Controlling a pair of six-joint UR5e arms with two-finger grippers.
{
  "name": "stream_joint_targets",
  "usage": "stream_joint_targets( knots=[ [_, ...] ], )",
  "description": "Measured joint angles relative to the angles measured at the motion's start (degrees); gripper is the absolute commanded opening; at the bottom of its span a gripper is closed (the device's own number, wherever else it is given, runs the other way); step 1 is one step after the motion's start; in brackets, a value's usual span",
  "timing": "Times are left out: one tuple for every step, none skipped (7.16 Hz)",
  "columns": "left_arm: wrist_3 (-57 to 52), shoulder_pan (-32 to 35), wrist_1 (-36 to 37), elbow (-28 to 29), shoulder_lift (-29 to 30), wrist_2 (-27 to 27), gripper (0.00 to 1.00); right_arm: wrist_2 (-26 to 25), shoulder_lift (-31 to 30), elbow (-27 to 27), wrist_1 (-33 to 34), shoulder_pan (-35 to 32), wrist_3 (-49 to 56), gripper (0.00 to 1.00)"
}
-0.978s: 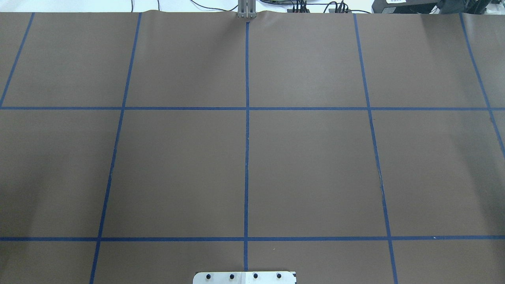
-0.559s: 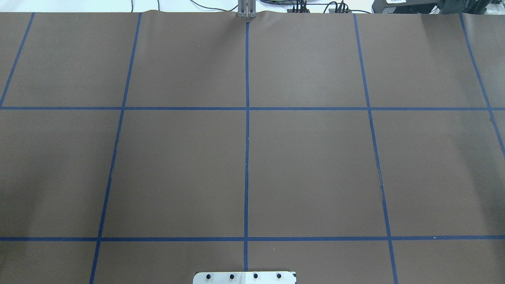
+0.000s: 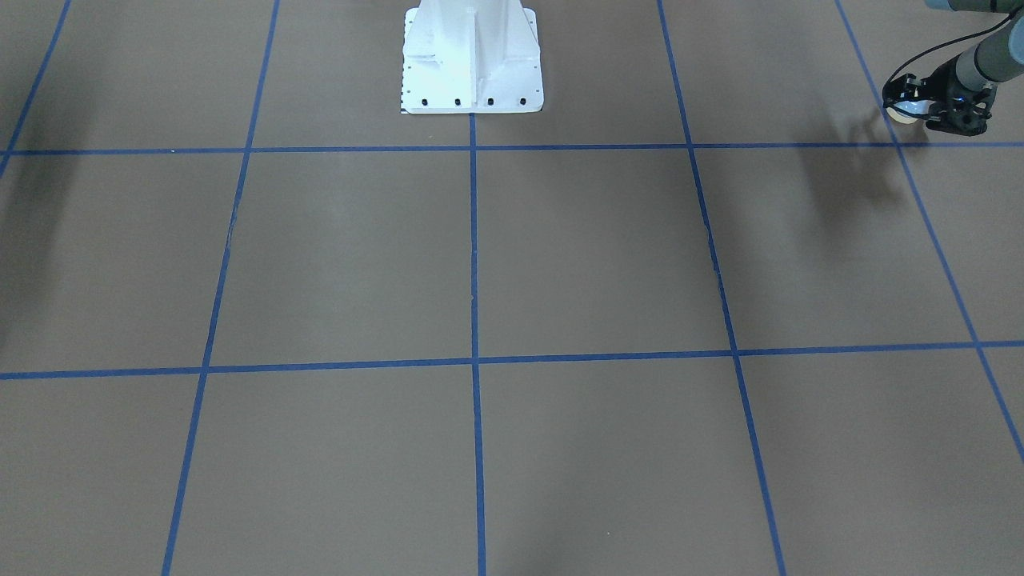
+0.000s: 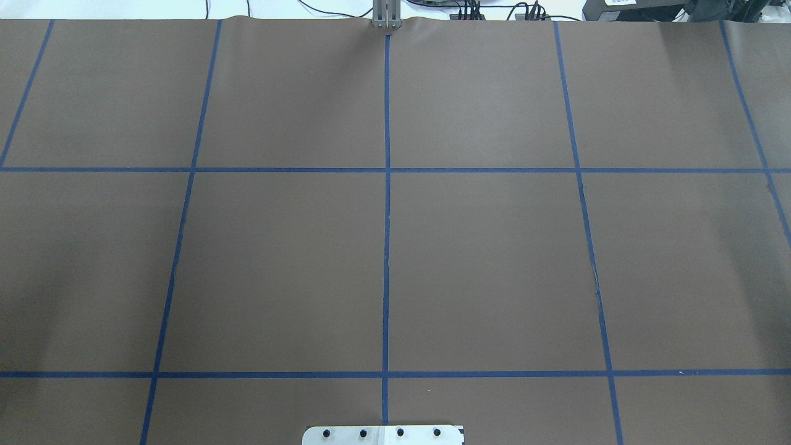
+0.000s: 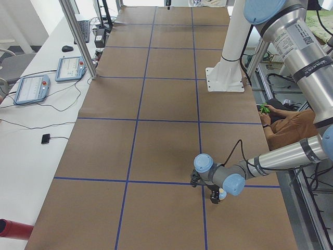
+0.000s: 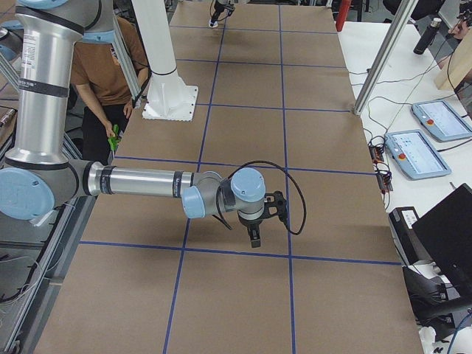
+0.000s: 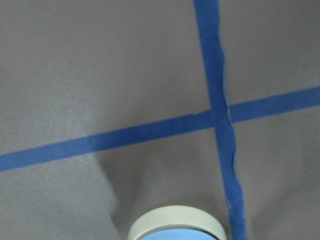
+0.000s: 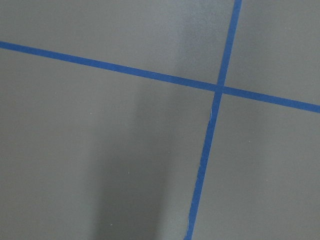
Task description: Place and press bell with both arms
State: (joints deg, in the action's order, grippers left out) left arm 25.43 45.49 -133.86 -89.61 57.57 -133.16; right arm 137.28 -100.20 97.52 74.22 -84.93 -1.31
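The bell (image 3: 904, 113) has a light-blue dome and a cream base. It sits between the fingers of my left gripper (image 3: 920, 110), which is still open and starting to close on it, and rests on the brown mat at the table's left end. The exterior left view shows the same gripper (image 5: 213, 190) and bell (image 5: 222, 194) near a tape crossing. The left wrist view shows the bell's cream rim (image 7: 177, 222) at its bottom edge. My right gripper (image 6: 254, 234) points down over the mat at the right end; I cannot tell whether it is open or shut. The overhead view shows neither arm.
The white pedestal base (image 3: 472, 64) stands at the robot's side of the table. Blue tape lines (image 4: 386, 247) divide the brown mat into squares. A seated person (image 5: 286, 125) is beside the table. Two tablets (image 5: 31, 88) lie on the white side table.
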Motion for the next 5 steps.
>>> stream_joint_targets(
  knots=[
    [0.00, -0.26, 0.00, 0.10, 0.00, 0.00, 0.78, 0.00, 0.00, -0.14, -0.02, 0.02, -0.01, 1.00],
    [0.03, -0.41, 0.00, 0.20, 0.00, 0.00, 0.56, 0.02, 0.00, -0.19, -0.03, 0.02, -0.01, 1.00],
    [0.03, -0.45, 0.00, 0.26, 0.00, 0.00, 0.34, 0.06, 0.02, -0.21, -0.04, 0.03, -0.01, 1.00],
    [0.00, -0.47, -0.07, 0.27, 0.01, 0.00, 0.14, 0.08, 0.06, -0.22, -0.04, 0.03, -0.01, 1.00],
    [0.00, -0.51, -0.35, 0.24, 0.03, 0.01, 0.03, 0.11, 0.08, -0.22, -0.04, 0.03, -0.01, 1.00]
  ],
)
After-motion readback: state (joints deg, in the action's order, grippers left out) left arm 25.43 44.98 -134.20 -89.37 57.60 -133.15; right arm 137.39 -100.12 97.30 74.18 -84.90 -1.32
